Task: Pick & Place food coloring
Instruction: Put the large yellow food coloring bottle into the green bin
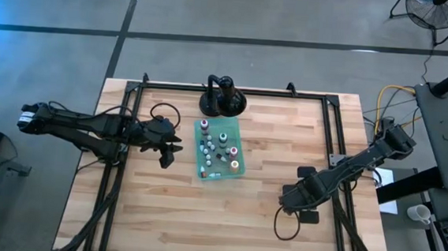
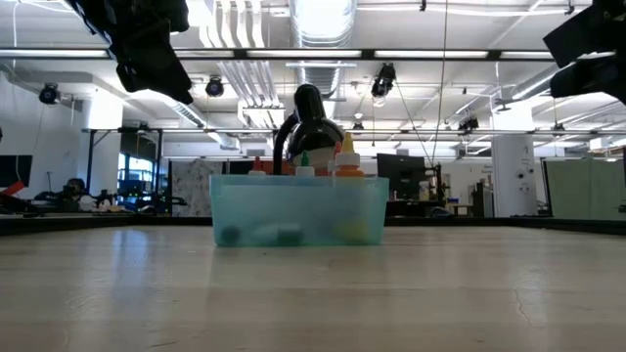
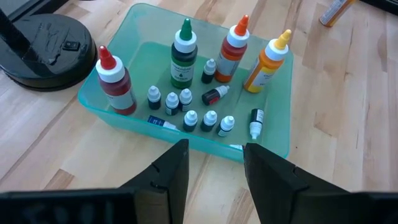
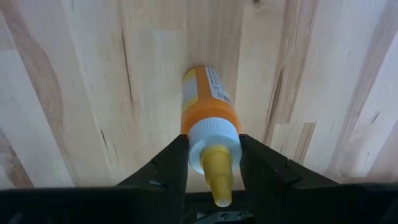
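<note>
The food coloring bottles stand and lie in a translucent teal tray (image 1: pixel 218 150) (image 3: pixel 273 134) (image 2: pixel 298 210). Among them are a red bottle (image 3: pixel 115 84), a green one (image 3: pixel 183 56), an orange-red one (image 3: pixel 233 46), a yellow-orange one (image 3: pixel 267 62) and several tiny white-capped ones (image 3: pixel 208 118). My left gripper (image 1: pixel 167 151) (image 3: pixel 214 174) hangs open just left of the tray, above the table. My right gripper (image 1: pixel 288 197) (image 4: pixel 214 165) is right of the tray, toward the near edge, and is shut on an orange bottle (image 4: pixel 208 102) with a white collar and yellow nozzle. My right gripper pinches the orange bottle's white collar (image 4: pixel 214 134), just below the yellow nozzle, between its two fingers. The nozzle points back toward the wrist and the orange body sticks out past the fingertips toward the wood. In the low view the gripper (image 2: pixel 587 49) is high above the tabletop.
A black round-based stand (image 1: pixel 223 100) (image 3: pixel 43 43) sits just behind the tray at the far edge. Black frame rails (image 1: pixel 121 126) run along the table's left, right and far sides. Bare wood lies across the near half (image 1: pixel 217 220).
</note>
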You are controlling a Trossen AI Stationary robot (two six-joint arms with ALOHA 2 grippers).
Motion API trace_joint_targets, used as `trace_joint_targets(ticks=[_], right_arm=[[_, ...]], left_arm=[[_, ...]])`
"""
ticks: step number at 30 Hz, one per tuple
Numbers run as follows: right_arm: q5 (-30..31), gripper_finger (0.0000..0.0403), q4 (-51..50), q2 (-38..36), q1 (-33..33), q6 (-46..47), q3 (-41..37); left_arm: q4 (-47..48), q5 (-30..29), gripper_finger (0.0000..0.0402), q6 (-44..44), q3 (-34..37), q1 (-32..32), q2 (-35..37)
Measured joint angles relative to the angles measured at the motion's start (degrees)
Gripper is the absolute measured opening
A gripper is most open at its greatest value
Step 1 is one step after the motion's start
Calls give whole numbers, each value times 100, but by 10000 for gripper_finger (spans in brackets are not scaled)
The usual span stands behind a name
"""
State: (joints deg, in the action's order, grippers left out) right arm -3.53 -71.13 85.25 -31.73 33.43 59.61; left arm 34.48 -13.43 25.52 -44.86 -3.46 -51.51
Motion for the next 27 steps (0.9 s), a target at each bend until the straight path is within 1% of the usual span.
trace_joint_targets(ticks=[3,8,11,14,17,20,24,27], right_arm=[[2,116,4,0,0,0,0],[4,116,3,9,28,69,99],[50,112,-76,2,205,271,343],[344,110,-337,2,520,340,707],[678,109,-683,0,1048,350,1163],[1024,109,-914,0,1773,369,1693],[1474,109,-869,49,2786,261,2487],[1909,108,-563,274,3404,-100,3044]], left_arm=[[0,0,126,0,0,1,0],[0,0,126,0,0,2,0],[0,2,126,0,0,2,0],[-7,2,126,-2,0,0,0],[-42,2,126,-2,0,2,0],[-39,2,126,-4,0,2,0],[-35,2,126,-1,0,2,0],[-32,2,126,7,0,0,0]])
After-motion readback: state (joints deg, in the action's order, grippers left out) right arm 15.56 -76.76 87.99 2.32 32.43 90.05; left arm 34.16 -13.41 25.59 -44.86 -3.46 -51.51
